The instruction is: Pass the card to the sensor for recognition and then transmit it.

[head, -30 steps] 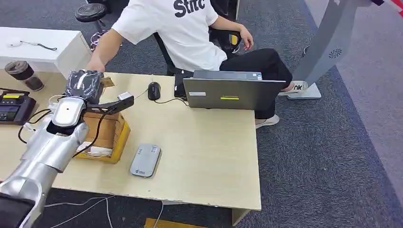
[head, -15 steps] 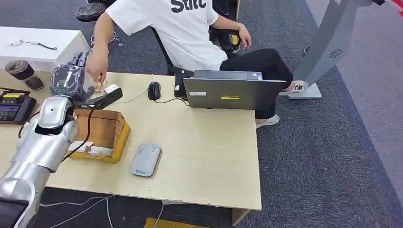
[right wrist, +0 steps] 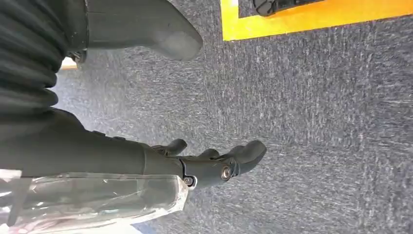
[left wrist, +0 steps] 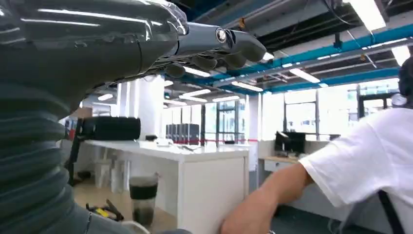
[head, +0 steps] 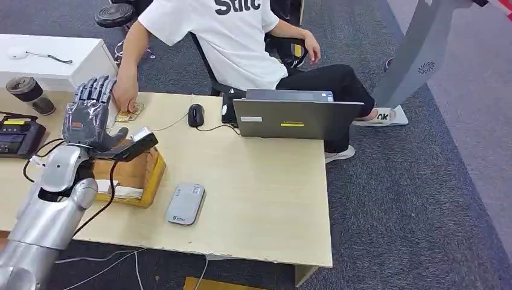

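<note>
Here the left hand (head: 90, 118) is hovering raised and empty, fingers spread, while the card (head: 130, 112) is lying on the table's (head: 265, 199) far left under a person's hand (head: 125, 96), just right of it.

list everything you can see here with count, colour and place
light wooden table: 1, beige, centre
grey flat card reader: 1, near front edge
open cardboard box: 1, brown, left of reader
grey laptop: 1, far edge
black computer mouse: 1, left of laptop
small tan card: 1, far left edge, under person's hand
dark lidded coffee cup: 1, far left
black handheld controller: 1, left edge
white side desk: 1, top left
person in white t-shirt: 1, seated behind table
left hand: raised, fingers spread, above box
right hand: hanging over grey carpet
</note>
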{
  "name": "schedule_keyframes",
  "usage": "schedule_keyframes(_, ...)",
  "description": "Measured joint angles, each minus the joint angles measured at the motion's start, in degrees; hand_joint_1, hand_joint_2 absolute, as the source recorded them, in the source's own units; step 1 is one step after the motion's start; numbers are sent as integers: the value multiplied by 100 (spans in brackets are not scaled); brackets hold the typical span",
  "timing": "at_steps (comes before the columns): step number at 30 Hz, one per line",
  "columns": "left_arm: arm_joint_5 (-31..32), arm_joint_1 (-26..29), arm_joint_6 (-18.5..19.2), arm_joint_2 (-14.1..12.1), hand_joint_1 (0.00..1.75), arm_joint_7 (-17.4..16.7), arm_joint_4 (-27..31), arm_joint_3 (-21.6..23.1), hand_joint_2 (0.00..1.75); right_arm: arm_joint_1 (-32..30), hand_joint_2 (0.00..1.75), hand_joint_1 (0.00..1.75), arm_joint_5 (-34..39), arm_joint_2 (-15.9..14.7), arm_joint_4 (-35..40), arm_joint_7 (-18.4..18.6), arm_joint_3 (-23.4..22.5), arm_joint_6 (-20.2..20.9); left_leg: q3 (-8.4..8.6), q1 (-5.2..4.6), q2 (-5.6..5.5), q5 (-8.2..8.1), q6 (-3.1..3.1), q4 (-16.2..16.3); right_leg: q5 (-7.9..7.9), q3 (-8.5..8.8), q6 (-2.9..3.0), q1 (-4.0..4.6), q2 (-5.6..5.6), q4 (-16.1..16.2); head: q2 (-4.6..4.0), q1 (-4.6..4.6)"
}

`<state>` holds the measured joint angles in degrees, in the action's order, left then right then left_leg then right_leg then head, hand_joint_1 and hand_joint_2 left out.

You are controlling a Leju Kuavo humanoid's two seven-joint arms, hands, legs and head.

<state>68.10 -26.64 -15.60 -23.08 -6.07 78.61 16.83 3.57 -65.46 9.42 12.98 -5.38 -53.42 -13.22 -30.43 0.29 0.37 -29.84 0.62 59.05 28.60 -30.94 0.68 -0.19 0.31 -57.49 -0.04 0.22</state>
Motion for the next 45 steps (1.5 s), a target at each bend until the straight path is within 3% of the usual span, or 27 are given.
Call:
schedule_keyframes(5, -83, 825, 618, -11, 0, -59, 1182, 46, 175, -18, 175, 0, 131, 2, 0, 37, -83, -4, -2, -2, 1, -1, 2, 0, 0, -6, 0, -2, 2, 2, 0, 0)
schedule_keyframes(8, -63, 1199, 703, -96, 0, -103, 1714, 144, 175, -34, 175, 0, 177, 2, 7, 42, -151, -4, -6, -2, 3, -2, 2, 0, 0, -10, 0, -2, 3, 2, 0, -2)
schedule_keyframes(17, 924, 2743, 85, -341, 0, -525, 2838, 247, 175, -82, 175, 0, 262, 24, 26, 162, -391, -31, -8, -1, 14, -9, 0, -2, 4, -20, -2, -1, 11, 2, 0, -2)
schedule_keyframes(23, 1008, 3152, 15, -424, 0, -560, 3116, 247, 175, -96, 175, 0, 249, 39, 31, 194, -428, -33, -18, -1, -4, -7, 2, -1, 6, -18, -7, -1, -8, 2, 0, -2)
schedule_keyframes(36, 1064, 3268, 15, -472, 0, -579, 3275, 247, 175, -96, 175, 0, 249, 55, 31, 194, -439, -33, -19, -1, -4, -6, 2, -1, 5, -17, -7, -1, -8, 2, 0, 0)
schedule_keyframes(45, 1314, 3892, 8, -463, 0, -913, 3501, 52, 175, -98, 175, 0, 269, 66, 31, 214, -575, -35, -20, -1, -2, -7, 3, -1, 6, -19, -7, -1, -6, 2, 0, -2)
